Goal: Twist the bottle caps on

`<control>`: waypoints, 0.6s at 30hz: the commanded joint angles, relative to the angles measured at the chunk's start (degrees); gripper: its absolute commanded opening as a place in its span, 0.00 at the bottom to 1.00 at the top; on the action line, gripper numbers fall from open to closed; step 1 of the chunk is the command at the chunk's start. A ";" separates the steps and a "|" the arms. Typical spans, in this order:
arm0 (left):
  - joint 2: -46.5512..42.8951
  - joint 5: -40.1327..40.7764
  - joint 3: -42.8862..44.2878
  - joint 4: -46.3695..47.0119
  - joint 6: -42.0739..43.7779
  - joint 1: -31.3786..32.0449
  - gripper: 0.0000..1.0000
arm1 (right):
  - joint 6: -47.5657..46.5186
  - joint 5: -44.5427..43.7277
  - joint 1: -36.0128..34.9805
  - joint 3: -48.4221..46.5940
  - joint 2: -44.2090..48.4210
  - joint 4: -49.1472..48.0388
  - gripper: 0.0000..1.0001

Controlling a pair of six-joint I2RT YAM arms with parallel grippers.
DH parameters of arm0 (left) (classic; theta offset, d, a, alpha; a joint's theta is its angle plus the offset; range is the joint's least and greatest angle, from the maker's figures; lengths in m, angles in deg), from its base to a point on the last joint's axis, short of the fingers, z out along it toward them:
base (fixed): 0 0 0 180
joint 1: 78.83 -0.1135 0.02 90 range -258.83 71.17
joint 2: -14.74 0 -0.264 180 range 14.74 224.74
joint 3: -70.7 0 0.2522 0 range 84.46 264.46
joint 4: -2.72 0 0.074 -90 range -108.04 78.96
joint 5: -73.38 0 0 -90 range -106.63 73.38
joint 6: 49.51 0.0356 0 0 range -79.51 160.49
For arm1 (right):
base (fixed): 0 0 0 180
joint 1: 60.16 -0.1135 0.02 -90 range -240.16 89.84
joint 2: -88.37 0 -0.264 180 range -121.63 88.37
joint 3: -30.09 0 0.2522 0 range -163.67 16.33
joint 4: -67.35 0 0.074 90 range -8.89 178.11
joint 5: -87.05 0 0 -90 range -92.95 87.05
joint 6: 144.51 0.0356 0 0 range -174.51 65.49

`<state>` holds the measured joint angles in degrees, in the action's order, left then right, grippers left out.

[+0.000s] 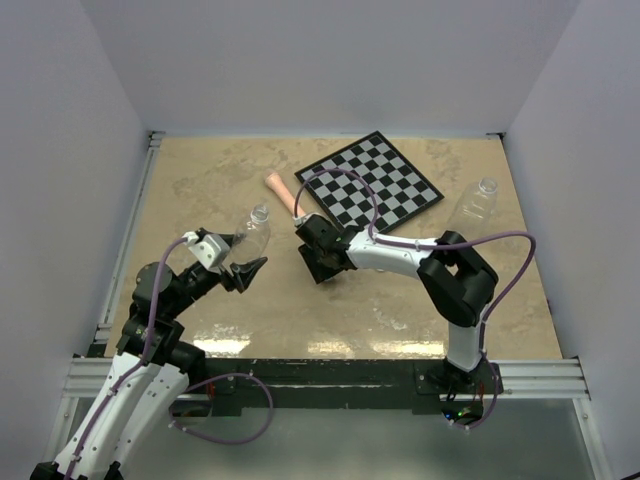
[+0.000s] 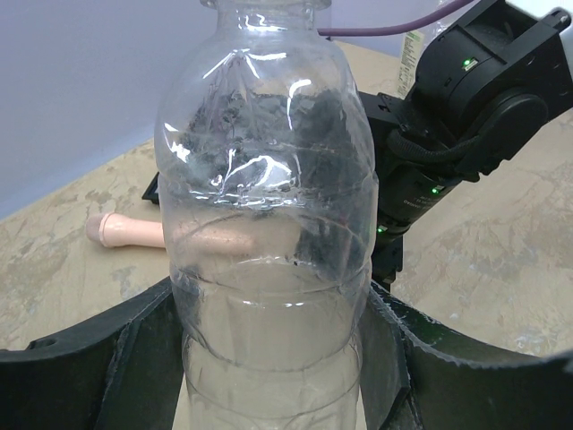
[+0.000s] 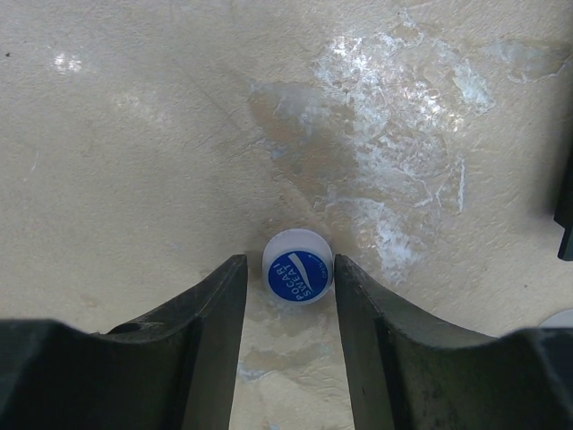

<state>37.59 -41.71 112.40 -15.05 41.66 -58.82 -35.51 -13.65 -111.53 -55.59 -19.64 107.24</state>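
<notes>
A clear, uncapped bottle [image 2: 264, 179] stands between the fingers of my left gripper [image 2: 270, 300], which press its lower body on both sides; it shows in the top view [image 1: 256, 226] left of centre with the left gripper [image 1: 243, 268]. The blue cap [image 3: 299, 267] with white lettering lies on the table between the fingertips of my right gripper [image 3: 288, 263], jaws open, the right finger close to it. The right gripper [image 1: 322, 264] is low at mid-table. A second clear bottle [image 1: 477, 201] stands at the right. I cannot pick out the white cap with certainty.
A pink tapered stick [image 1: 281, 190] lies behind the held bottle, also in the left wrist view [image 2: 125, 231]. A black-and-white chessboard [image 1: 370, 180] lies at the back centre. White walls enclose the table on three sides.
</notes>
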 commanded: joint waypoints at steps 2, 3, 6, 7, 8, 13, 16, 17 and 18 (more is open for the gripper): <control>0.00 0.12 -0.17 1.64 0.41 0.29 0.33 | -0.64 -0.02 -0.22 -1.47 -1.33 -0.11 0.46; 0.00 0.12 -0.17 1.55 0.33 0.29 0.32 | -0.72 -0.28 -0.22 -1.47 -1.42 -0.11 0.46; 0.09 0.03 -0.17 1.55 0.33 0.29 0.32 | -0.64 -0.64 -0.22 -1.47 -1.42 -0.11 0.44; 0.18 -0.06 -0.17 1.55 0.41 0.29 0.33 | -0.81 -0.64 -0.22 -1.47 -1.33 -0.03 0.44; 0.18 -0.06 -0.26 1.55 0.33 0.29 0.32 | -0.72 -0.73 -0.22 -1.47 -1.24 -0.03 0.43; 0.35 -0.14 -0.17 1.55 0.41 0.29 0.32 | -0.90 -0.55 -0.30 -1.47 -0.72 0.24 0.45; 0.35 -0.23 -0.26 1.55 0.41 0.29 0.32 | -0.81 -0.29 -0.22 -1.47 -0.28 0.24 0.45; 0.35 -0.32 -0.26 1.55 0.50 0.29 0.33 | -0.90 -0.29 -0.22 -1.47 -0.10 0.41 0.45; 0.35 -0.32 -0.26 1.55 0.50 0.29 0.32 | -0.90 -0.46 -0.30 -1.47 -0.01 0.41 0.44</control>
<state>37.77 -41.73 112.29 -15.05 41.66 -58.82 -35.68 -13.82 -111.53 -55.68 -21.12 107.07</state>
